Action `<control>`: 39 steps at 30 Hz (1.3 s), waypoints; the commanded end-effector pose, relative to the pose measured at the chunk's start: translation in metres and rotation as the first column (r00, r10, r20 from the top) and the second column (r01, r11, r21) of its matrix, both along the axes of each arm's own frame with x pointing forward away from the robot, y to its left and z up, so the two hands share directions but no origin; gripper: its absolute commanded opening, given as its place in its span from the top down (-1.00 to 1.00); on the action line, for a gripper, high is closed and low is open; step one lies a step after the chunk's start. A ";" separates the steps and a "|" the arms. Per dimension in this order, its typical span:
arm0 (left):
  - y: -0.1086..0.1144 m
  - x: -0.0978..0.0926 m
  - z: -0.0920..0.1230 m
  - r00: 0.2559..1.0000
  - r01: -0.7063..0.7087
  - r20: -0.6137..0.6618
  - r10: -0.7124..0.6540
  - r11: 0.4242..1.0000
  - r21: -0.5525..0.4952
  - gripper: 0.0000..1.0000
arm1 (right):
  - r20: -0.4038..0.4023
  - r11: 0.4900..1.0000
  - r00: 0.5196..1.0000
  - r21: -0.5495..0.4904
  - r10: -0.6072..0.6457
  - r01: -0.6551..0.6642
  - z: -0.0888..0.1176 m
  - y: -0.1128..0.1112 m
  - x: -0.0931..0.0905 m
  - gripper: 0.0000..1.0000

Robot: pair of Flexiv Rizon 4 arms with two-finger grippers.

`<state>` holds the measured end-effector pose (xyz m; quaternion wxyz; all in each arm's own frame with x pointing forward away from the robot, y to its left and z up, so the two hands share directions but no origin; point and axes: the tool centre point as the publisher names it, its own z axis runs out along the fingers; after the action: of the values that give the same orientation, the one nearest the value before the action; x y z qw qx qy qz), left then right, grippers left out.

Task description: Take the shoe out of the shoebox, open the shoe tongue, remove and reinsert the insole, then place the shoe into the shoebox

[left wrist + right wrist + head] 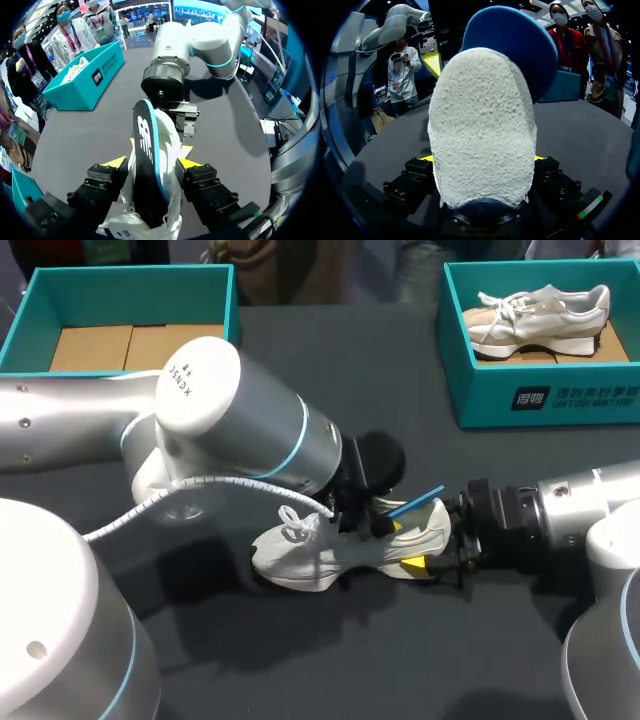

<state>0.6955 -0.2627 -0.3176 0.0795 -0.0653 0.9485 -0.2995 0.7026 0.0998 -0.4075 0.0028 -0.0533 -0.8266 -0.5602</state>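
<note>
A white shoe point(300, 550) stands on its sole on the dark table, toe toward my left arm. Its heel point(482, 125) sits between the fingers of my right gripper point(440, 540), which is shut on it from two sides. A black insole with a blue edge point(147, 150) stands out of the shoe's opening; its blue edge point(415, 502) also shows from above. My left gripper point(152, 162) hangs over the shoe's opening, its yellow fingertips point(117, 162) open on either side of the insole, apart from it. The insole's blue underside point(520, 45) rises behind the heel.
A teal shoebox point(30, 310) with a cardboard lining stands at the back left. Another teal shoebox point(560, 400) at the back right holds a second white shoe point(540, 315). My left arm's wrist point(230, 420) covers the table's middle.
</note>
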 end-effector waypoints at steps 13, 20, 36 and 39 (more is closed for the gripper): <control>-0.014 0.000 -0.023 0.997 -0.059 0.050 0.059 0.998 -0.006 0.02 | -0.001 1.000 1.000 -0.005 0.000 0.000 0.001 0.001 -0.001 1.00; -0.020 0.007 -0.028 0.994 -0.085 0.066 0.085 0.996 -0.007 1.00 | -0.001 1.000 1.000 -0.005 0.000 0.000 0.001 0.001 -0.001 1.00; -0.036 0.022 -0.009 0.991 -0.090 0.089 0.097 0.993 -0.079 1.00 | -0.001 1.000 1.000 -0.005 0.000 0.000 0.001 0.001 -0.001 1.00; -0.037 0.022 -0.009 0.991 -0.089 0.090 0.097 0.992 -0.090 0.64 | -0.001 1.000 1.000 -0.005 0.000 0.000 0.001 0.001 -0.001 1.00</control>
<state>0.7168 -0.2979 -0.3231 0.1339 -0.0985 0.9271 -0.3360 0.7028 0.0995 -0.4077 0.0028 -0.0535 -0.8266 -0.5602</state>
